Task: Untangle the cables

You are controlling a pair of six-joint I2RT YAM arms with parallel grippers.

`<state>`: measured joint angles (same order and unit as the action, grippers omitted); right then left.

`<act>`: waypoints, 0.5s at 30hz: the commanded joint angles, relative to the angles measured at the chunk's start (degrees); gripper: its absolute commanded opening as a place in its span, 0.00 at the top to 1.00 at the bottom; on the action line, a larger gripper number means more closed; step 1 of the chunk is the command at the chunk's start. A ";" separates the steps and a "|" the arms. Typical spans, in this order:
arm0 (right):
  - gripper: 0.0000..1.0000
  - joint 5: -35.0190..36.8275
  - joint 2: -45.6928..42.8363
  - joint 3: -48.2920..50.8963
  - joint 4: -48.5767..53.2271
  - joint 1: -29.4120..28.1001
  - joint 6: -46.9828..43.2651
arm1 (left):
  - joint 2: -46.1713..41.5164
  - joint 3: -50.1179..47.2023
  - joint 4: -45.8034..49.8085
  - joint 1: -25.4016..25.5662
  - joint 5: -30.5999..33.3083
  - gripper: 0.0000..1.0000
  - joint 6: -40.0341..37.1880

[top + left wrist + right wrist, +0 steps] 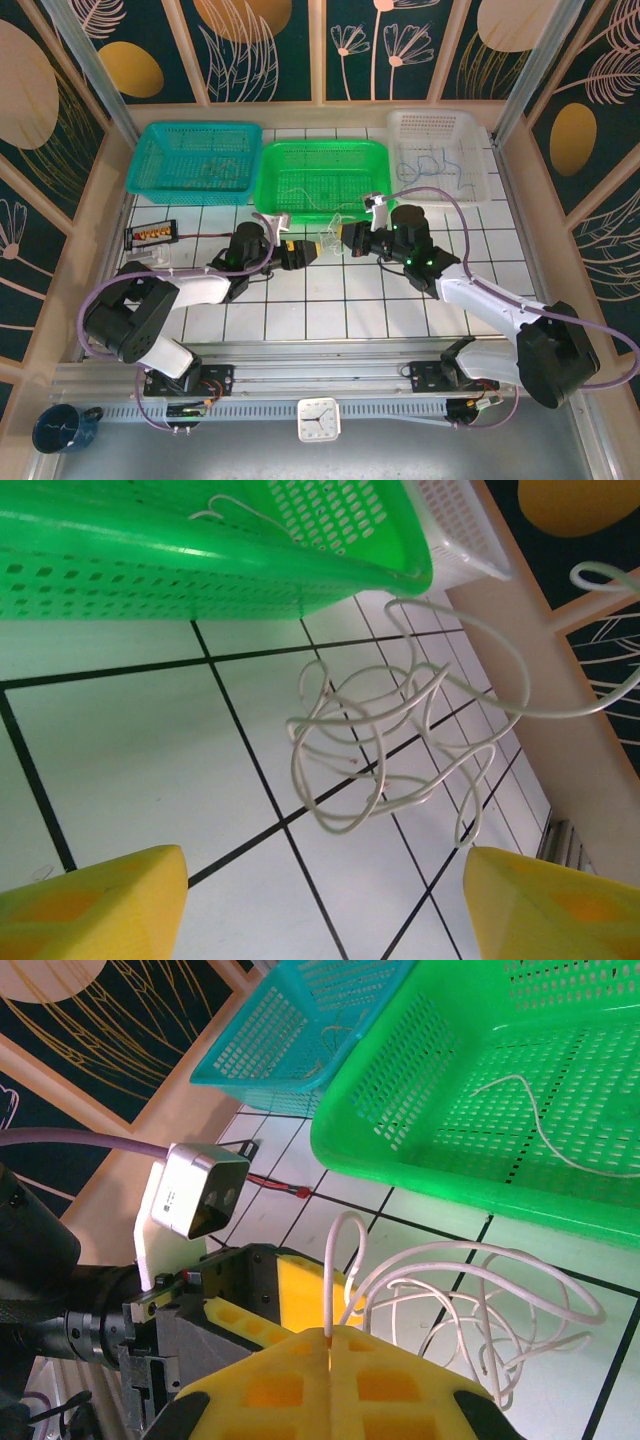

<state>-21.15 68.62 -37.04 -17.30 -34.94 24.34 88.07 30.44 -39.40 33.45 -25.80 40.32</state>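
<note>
Just in front of the green basket [325,145], over the tiled table [300,312], the two arms meet nose to nose with the white cable [328,242] between them. The right gripper [330,1345] has its yellow fingers pressed together on one strand of that cable, which rises out of the seam in a narrow loop. The left gripper [325,865] faces it with its fingers wide apart and nothing between them. The clump sits just beyond their tips, with nothing in the way.

Three baskets stand in a row at the back. The teal basket [195,127] on the left holds yellowish cables [215,168]. The green one in the middle holds a single pale cable [537,1115]. The white basket [440,114] on the right holds blue cables [435,165]. The front wall of the green basket stands close behind the clump. A small black box [150,233] lies at the left of the tiles. A clock [318,420] and a blue cup [62,428] sit at the near edge, well apart from the grippers.

The white cable is a loose knot of rounded loops. In the right wrist view it is wider than it is tall and spreads away from the closed fingers along the green basket's front wall. In the left wrist view one long strand leaves the clump and arcs out toward the white basket's side. I cannot tell whether the loops touch the tiles.
</note>
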 commanded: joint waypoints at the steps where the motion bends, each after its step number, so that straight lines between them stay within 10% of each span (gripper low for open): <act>1: 1.00 -1.17 -1.43 -1.46 -0.50 0.01 0.10 | 1.12 2.14 -3.32 0.58 -1.41 0.29 0.92; 15: 1.00 -1.53 -2.28 -2.07 -0.11 -0.72 0.22 | 5.48 5.84 -4.19 1.47 -1.18 0.41 1.33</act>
<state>-21.50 68.14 -37.04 -17.30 -35.07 24.34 92.77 34.81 -40.53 34.52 -26.57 41.41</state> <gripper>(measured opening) 0.046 0.593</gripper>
